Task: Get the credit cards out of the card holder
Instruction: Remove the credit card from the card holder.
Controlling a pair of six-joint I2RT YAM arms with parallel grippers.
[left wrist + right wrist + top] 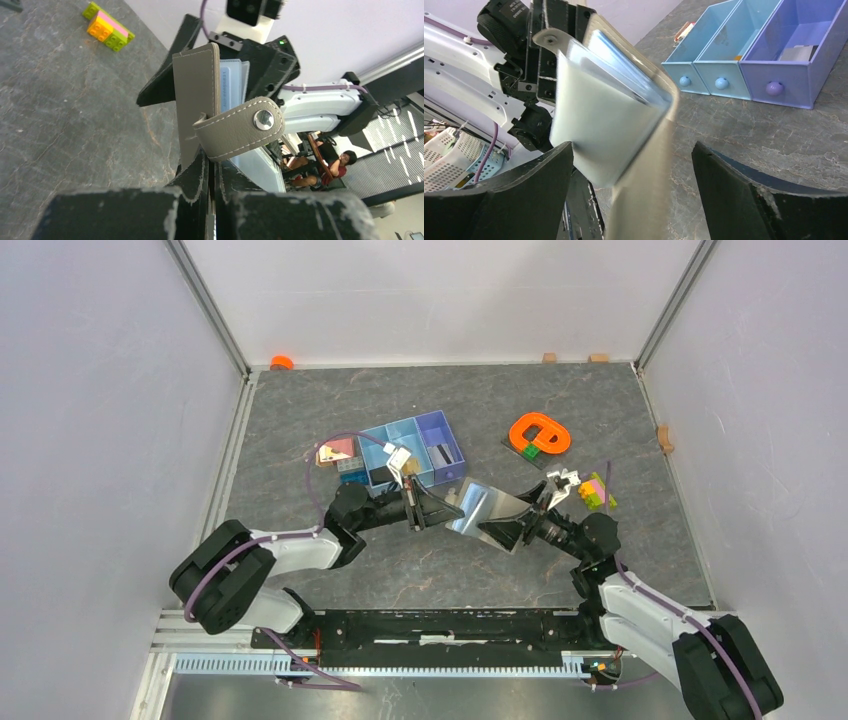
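The card holder point(624, 130) is blurred mid-frame, its lower end cut off; light-blue cards show inside.

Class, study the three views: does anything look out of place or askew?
The card holder is off the table, pinched in the left gripper, its snap strap hanging undone; the right gripper is open around it.

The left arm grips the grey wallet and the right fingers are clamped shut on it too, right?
No. The left fingers grip the wallet, but the right fingers are spread open either side of it; the right wrist view shows this.
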